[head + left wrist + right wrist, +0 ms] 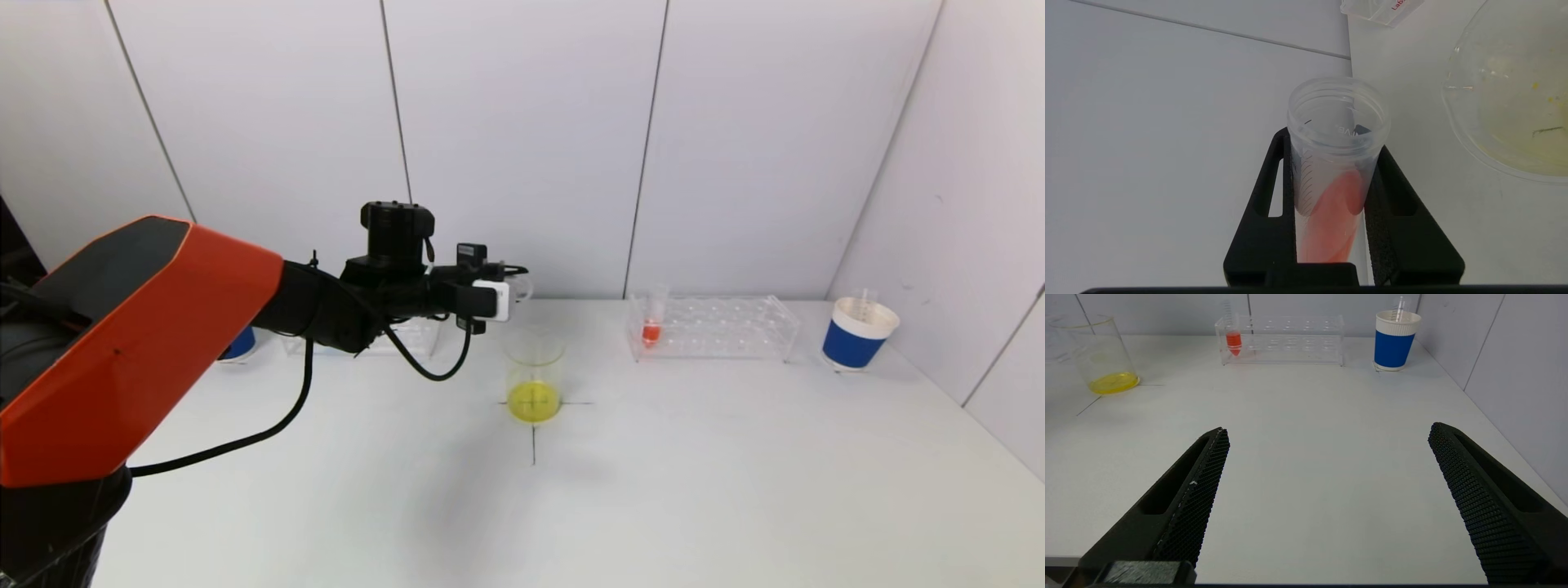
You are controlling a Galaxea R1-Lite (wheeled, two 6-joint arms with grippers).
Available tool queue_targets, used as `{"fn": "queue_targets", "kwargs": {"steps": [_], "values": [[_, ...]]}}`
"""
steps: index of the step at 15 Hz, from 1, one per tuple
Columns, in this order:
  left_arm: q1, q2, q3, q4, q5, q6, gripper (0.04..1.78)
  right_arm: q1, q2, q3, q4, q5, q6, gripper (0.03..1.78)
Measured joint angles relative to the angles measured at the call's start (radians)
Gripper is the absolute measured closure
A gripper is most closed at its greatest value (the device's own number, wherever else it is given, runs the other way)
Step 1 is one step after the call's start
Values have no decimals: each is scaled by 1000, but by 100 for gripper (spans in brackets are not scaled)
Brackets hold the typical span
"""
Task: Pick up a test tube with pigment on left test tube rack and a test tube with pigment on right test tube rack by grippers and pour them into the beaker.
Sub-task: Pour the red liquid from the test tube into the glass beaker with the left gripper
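White table [694, 490], grey panel walls. Left gripper [1331, 163] clamps a tube [1337, 134] beside the beaker [535, 377]; right gripper [1329, 433] gapes, parked well away from it.

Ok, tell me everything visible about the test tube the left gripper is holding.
The test tube is clear plastic with a threaded open mouth, no cap, and printed graduation marks down its side. Orange-red pigment lies along its lower wall, so it is tilted. The left gripper is shut on it, black jaws pressing both sides, near the beaker that holds yellow liquid.
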Motion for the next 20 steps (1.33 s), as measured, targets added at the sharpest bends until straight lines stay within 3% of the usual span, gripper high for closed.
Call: {"fn": "queue_targets", "kwargs": {"steps": [9,20], "values": [[1,-7,44,-109,-82,-27,133,0,0,0,0,0,0,4],[-13,0,84,-193,-89,-30,133,0,0,0,0,0,0,4]]}}
